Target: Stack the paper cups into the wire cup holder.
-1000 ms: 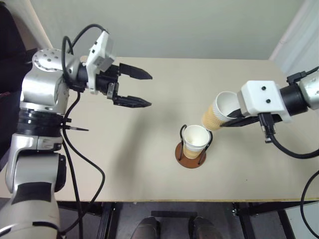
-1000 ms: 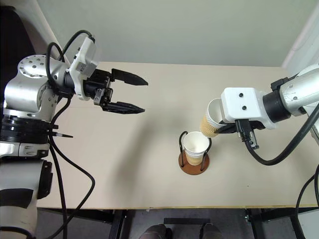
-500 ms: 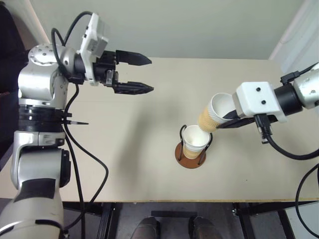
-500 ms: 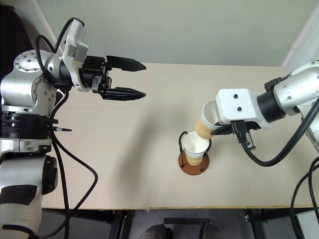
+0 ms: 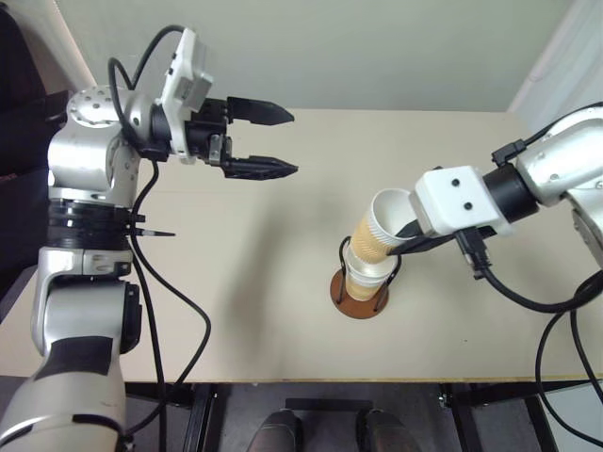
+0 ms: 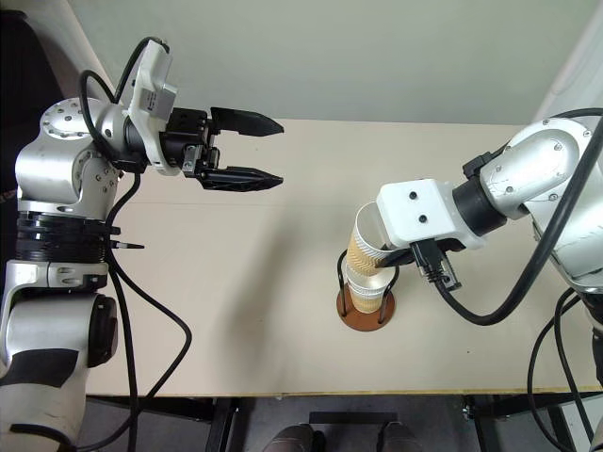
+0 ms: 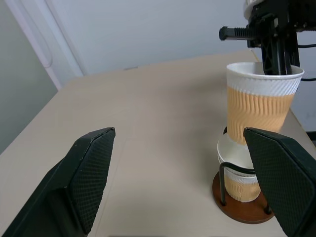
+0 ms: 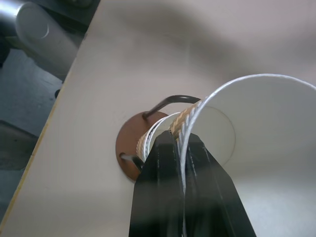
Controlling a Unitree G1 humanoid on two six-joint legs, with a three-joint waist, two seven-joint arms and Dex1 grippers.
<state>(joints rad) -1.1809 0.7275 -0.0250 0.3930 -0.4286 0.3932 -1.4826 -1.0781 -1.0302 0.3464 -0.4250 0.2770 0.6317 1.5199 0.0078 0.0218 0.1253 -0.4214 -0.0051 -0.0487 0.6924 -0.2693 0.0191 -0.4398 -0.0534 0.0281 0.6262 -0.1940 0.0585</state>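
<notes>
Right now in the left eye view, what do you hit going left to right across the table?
Left gripper, open → wire cup holder with two nested paper cups seated in it → held paper cup, tilted over those → right gripper, shut on the held cup's rim.

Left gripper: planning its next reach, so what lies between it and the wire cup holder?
Bare table between the open left gripper and the wire cup holder, in the left eye view.

Head pair overhead — wrists close, level/steep.

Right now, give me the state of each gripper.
Left gripper: open, empty.
Right gripper: shut on the paper cup, above the cup holder.
</notes>
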